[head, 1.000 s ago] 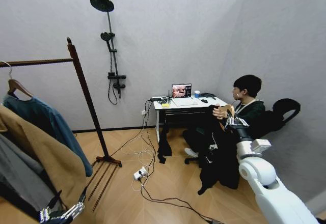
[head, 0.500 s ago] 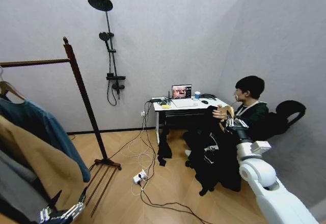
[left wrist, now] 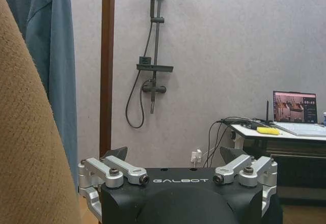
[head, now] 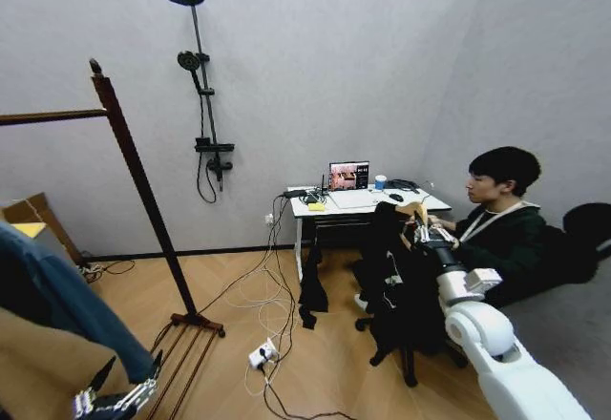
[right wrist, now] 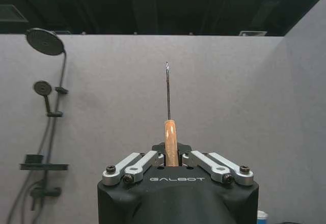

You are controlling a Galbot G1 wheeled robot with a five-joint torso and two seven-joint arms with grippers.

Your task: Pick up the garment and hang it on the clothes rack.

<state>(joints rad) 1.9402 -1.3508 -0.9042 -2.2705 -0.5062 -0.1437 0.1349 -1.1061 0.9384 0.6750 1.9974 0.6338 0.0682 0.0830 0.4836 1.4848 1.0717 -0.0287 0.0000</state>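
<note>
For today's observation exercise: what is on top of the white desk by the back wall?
On the white desk stand an open laptop, a blue cup, a yellow item and cables. The garment, hanging from the right gripper, hides the desk's near right edge.

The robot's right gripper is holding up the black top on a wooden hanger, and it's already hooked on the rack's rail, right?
Not hooked yet. In the head view the right gripper holds the wooden hanger with the black top out by the desk, far from the clothes rack. The right wrist view shows the hanger hook in free air.
</note>
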